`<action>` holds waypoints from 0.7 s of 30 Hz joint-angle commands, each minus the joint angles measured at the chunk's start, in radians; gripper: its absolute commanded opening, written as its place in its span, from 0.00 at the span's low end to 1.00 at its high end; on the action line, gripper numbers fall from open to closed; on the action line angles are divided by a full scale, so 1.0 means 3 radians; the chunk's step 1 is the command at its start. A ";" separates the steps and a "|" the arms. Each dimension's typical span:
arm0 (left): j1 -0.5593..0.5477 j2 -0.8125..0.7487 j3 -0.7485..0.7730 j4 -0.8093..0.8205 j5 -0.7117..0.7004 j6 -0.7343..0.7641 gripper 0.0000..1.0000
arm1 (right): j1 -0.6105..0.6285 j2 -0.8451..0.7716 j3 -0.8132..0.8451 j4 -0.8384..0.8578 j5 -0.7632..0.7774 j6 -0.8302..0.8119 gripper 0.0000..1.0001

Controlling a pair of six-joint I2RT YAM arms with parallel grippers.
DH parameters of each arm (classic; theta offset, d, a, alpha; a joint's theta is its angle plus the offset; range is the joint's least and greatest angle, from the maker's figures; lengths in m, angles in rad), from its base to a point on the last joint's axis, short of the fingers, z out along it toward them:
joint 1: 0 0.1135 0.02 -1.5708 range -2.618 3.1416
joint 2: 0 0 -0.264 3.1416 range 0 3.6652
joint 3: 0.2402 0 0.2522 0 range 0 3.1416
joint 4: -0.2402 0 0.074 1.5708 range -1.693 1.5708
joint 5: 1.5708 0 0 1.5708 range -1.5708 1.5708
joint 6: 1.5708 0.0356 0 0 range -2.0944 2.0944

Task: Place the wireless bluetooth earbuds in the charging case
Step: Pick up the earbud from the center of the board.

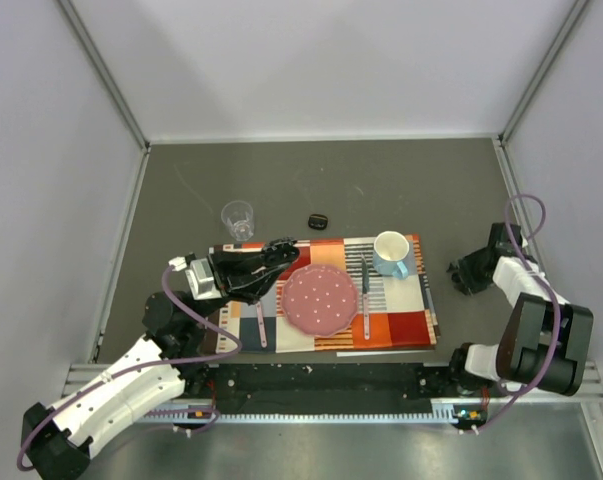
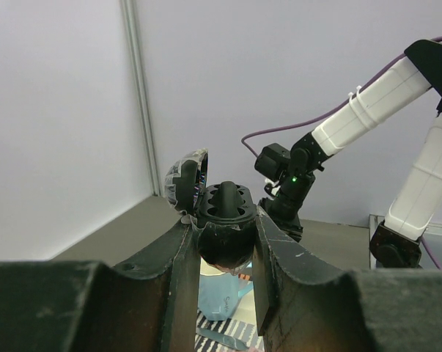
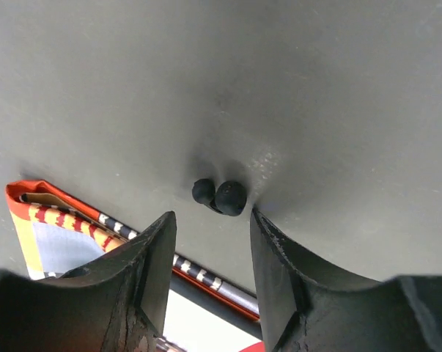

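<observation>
Above the striped placemat's [image 1: 401, 320] far left corner, my left gripper [image 2: 225, 242] clamps the open charging case [image 2: 224, 205], lid raised. Off the placemat's right edge, my right gripper's [image 3: 211, 220] jaws stand apart just beside 1 glossy earbud [image 3: 230, 197] on the table [image 3: 316, 88]: light, slippery, best pinched across its rounded body.
</observation>
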 commanded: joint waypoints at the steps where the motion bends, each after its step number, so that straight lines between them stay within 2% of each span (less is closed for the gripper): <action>1: -0.0012 -0.0015 -0.0012 0.0132 -0.0037 -0.0047 0.00 | -0.0024 0.0030 -0.0024 0.0211 0.0056 0.0069 0.43; 12: -0.0012 0.0056 0.0034 0.0132 -0.0022 -0.0063 0.00 | -0.0121 0.0004 -0.0142 0.0267 0.0219 0.0074 0.31; 15: -0.0012 0.0082 0.0045 0.0132 -0.0006 -0.0078 0.00 | -0.0151 0.0004 -0.0157 0.0293 0.0219 0.0038 0.23; 21: -0.0012 0.0123 0.0060 0.0143 0.0014 -0.0098 0.00 | -0.0192 0.0137 -0.0122 0.0400 0.0173 -0.0089 0.22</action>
